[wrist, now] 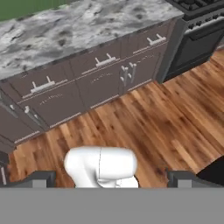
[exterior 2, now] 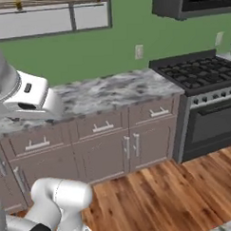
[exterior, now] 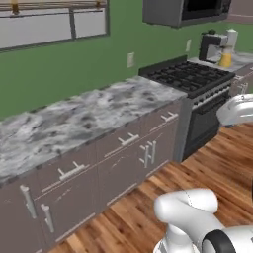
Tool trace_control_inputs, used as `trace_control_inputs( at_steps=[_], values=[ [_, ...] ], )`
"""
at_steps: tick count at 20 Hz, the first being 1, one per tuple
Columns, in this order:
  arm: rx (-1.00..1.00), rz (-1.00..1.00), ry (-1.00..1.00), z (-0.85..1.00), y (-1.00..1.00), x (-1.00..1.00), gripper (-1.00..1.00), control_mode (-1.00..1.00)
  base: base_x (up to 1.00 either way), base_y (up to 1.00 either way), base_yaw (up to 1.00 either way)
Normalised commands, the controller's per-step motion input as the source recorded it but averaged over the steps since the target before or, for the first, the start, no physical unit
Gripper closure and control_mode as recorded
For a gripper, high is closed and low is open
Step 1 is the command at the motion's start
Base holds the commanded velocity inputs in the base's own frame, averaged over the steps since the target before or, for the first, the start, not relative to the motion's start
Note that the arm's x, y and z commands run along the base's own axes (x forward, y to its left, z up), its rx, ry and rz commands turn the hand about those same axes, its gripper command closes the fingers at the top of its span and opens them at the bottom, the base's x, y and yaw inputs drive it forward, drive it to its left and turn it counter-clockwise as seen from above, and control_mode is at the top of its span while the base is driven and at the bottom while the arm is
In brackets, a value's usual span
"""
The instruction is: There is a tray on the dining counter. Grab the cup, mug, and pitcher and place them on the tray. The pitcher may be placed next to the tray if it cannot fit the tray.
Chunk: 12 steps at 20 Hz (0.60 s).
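Pitcher, clear glass carafe with orange-yellow contents (exterior: 226, 59), stands upper right of left base view, on far tabletop beyond black stove (exterior: 190, 76). Gripper (wrist: 111, 178) fingers wide apart, empty, over wood floor (wrist: 175, 127). Step: search and approach. Next: likely drive base toward pitcher.

All three views face the marbled worktop (exterior: 89, 111) and stove (exterior: 190, 76)
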Motion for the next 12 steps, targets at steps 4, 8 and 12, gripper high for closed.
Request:
trace_control_inputs(
  at_steps=[4, 8, 12],
  values=[
    [0.00, 0.00, 0.00, 0.00, 0.00, 0.00, -1.00, 1.00, 0.23, 0.00, -0.81],
    [0.00, 0.00, 0.00, 0.00, 0.00, 0.00, -1.00, 1.00, 0.27, 0.00, -0.81],
    [0.00, 0.00, 0.00, 0.00, 0.00, 0.00, -1.00, 1.00, 0.43, 0.00, -0.76]
  ],
)
